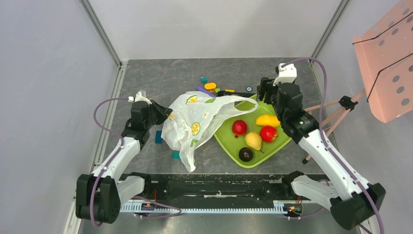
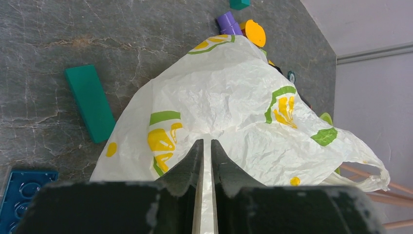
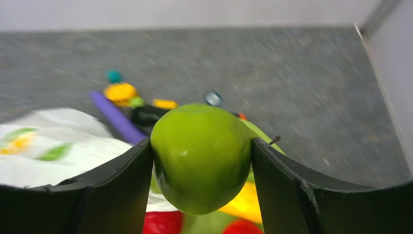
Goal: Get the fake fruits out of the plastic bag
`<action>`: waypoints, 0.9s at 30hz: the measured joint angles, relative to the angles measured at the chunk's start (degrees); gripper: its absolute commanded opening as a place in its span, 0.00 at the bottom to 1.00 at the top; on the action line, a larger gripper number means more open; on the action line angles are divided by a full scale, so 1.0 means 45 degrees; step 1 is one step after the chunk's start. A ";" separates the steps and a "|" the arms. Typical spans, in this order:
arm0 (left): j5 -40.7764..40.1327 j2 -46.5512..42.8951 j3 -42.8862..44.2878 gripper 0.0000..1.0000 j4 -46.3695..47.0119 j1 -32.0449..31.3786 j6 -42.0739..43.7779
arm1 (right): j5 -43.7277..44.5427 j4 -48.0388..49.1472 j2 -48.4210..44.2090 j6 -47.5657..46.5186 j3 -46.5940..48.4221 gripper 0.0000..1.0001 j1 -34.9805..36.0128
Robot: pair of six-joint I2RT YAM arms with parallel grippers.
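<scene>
R gripper clamps the green apple over lime tray w/ five other fake fruits on it; L gripper pinches plastic bag, which overlaps tray's left edge

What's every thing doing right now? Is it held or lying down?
plastic bag, crumpled, pinched by left gripper.
green apple, clamped in right gripper.
red fruit, on green tray.
second red fruit, on tray.
pear, on tray.
yellow fruit, on tray.
dark ball, on tray.
</scene>
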 measured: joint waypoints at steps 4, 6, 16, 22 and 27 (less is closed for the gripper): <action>0.0044 -0.0010 0.0000 0.26 -0.0199 0.0000 0.0010 | 0.0884 -0.0782 0.1122 -0.0010 -0.1025 0.58 -0.1044; 0.0078 -0.0010 0.0000 0.31 -0.0335 0.0000 0.0015 | 0.1025 -0.1069 0.1496 0.0019 -0.1593 0.57 -0.1433; 0.0321 -0.0529 0.0000 0.43 -0.1030 0.0000 0.0044 | -0.1428 -0.0160 0.2671 -0.0588 -0.2997 0.62 -0.2021; 0.0369 -0.0748 0.0097 0.52 -0.1545 0.0000 0.0121 | -0.2963 0.0408 0.3750 -0.0928 -0.3109 0.77 -0.2021; 0.0369 -0.0772 0.0384 0.60 -0.2001 0.0000 0.0403 | -0.3084 0.0597 0.3823 -0.0908 -0.3390 0.94 -0.2025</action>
